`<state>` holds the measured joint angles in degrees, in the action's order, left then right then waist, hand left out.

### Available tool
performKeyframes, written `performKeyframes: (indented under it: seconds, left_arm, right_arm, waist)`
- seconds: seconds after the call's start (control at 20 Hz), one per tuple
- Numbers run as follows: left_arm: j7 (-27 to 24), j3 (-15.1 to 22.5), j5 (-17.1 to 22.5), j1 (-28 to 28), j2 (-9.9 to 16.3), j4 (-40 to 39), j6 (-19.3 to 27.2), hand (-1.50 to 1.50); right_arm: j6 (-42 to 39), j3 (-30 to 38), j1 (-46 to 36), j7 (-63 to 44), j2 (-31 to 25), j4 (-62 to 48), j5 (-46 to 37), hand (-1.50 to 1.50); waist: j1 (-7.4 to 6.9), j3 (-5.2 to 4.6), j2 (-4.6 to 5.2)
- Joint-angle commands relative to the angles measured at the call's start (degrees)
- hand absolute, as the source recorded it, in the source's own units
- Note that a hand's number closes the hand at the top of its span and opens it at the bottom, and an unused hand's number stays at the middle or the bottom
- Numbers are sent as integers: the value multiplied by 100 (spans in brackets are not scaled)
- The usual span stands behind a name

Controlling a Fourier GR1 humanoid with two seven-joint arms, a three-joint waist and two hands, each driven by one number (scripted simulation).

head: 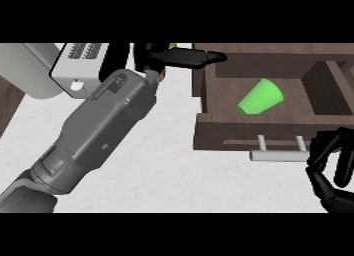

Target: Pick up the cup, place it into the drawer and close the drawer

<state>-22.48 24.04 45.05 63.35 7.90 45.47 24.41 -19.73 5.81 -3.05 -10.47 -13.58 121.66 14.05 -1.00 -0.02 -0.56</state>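
Observation:
A green cup (260, 97) lies on its side inside the open dark wooden drawer (209, 131). No hand touches it. My left hand (178, 56) is stretched far forward at the drawer's back left corner, its fingers straight and pointing right over the drawer's rim. My right hand (335, 167) is at the lower right, just right of the drawer's grey bar handle (279, 155), with its fingers curled and nothing seen in them.
A white and grey appliance (58, 67) stands at the back left, beside my left forearm (99, 130). The white counter top (172, 175) spreads in front of the drawer. A strip of dark wood floor (1, 110) shows at the far left.

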Motion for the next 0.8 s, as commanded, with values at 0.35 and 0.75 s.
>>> performKeyframes:
  seconds: [0.35, 0.75]
  left_arm:
    - [413, -197, 34, -2511, 1416, 2671, -88, -150]
    - [434, -572, 269, -3933, 2001, 3663, -740, -150]
  right_arm:
    - [-213, -357, 253, 182, -211, -266, -1265, 150]
    - [-199, -1060, 36, 1148, -495, -1021, -3055, 150]
  waist:
    - [-38, 1, 19]
    - [-83, 1, 43]
